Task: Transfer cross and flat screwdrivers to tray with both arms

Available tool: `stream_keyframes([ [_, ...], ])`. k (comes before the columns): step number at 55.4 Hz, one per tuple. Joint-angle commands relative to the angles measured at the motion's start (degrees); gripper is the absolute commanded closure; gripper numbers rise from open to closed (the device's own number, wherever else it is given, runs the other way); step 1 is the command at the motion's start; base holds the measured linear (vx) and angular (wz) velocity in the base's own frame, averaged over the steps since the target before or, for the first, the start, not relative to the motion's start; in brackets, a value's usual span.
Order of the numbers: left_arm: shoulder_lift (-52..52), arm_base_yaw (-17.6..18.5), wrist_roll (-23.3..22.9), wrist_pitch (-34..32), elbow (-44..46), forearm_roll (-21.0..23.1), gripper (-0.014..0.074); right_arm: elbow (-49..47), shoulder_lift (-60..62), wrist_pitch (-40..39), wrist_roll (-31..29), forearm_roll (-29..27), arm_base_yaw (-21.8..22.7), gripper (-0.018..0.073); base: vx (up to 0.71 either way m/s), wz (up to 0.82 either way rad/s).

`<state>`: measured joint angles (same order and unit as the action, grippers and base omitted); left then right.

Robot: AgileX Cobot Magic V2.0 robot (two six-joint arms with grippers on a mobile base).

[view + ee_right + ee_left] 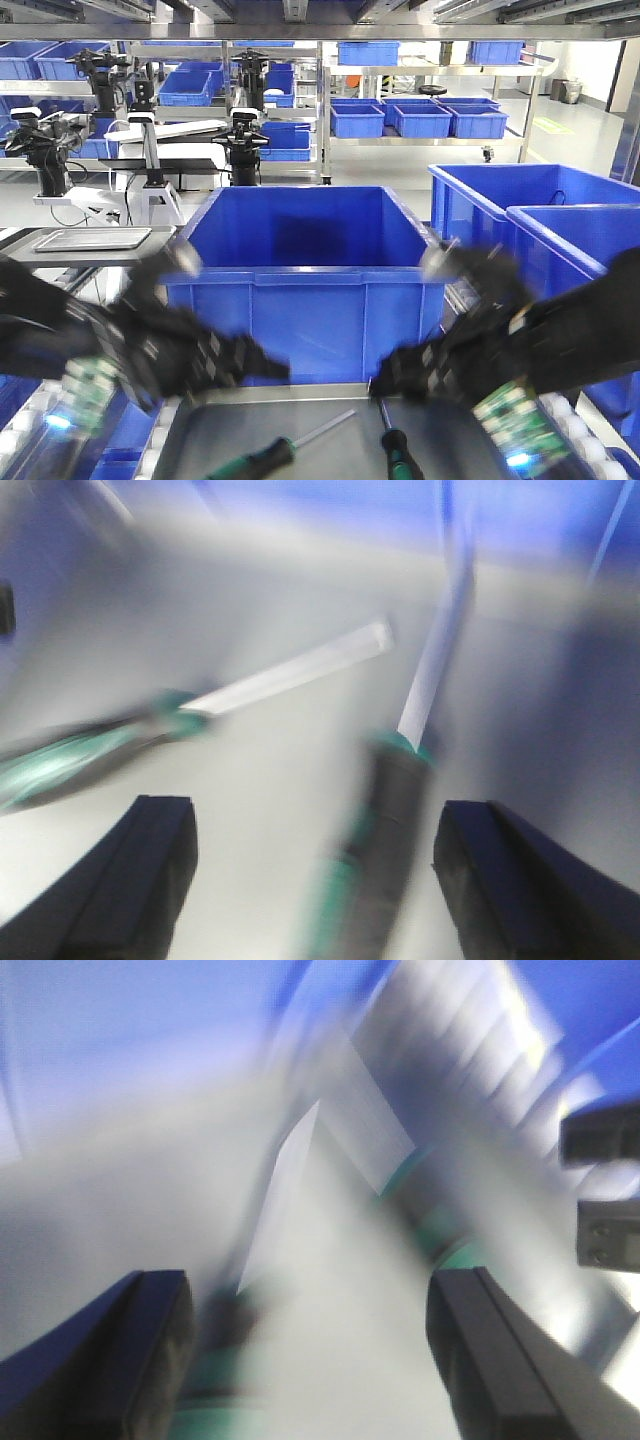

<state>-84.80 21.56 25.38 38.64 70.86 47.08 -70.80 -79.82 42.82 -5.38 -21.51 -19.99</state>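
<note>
Two green-and-black screwdrivers lie in the grey metal tray (pixel 200 440) at the bottom of the front view: one slanted at left (pixel 262 459), one at right (pixel 400 456). Both arms are motion-blurred above the tray's far edge. My left gripper (pixel 265 372) (pixel 310 1290) is open, with a blurred green handle (pixel 215 1380) beside its left finger and nothing gripped. My right gripper (pixel 385 385) (pixel 315 815) is open too. A screwdriver handle (pixel 385 840) lies between its fingers, nearer the right one and apart from both. The other screwdriver (pixel 90 752) lies to the left.
A deep blue crate (pixel 310 270) stands right behind the tray. More blue crates (pixel 560 225) stand at the right. A second metal tray (pixel 90 238) rests on a table at back left, with other robot arms (pixel 150 150) and shelves of blue bins behind.
</note>
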Motion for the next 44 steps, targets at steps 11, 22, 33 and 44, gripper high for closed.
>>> stream_keyframes([
  [11,14.3,0.2,3.6,-10.1,1.7,2.7,0.0042,-1.8,11.2,-8.9,-2.7,-1.3,0.1,0.0008,0.00,0.00],
  [22,16.7,0.2,3.6,-10.1,1.7,2.7,0.0042,-1.8,12.6,-8.4,-2.6,-1.5,0.1,0.0008,0.00,0.00],
  [33,16.7,0.2,3.6,-10.1,1.7,2.7,0.0042,-1.8,12.6,-8.4,-2.6,-1.5,0.1,0.0008,0.00,0.00],
  [44,17.8,0.2,3.2,-11.3,1.2,-2.2,0.0043,-1.8,12.6,-8.4,-2.5,-1.5,0.1,0.0008,0.00,0.00],
])
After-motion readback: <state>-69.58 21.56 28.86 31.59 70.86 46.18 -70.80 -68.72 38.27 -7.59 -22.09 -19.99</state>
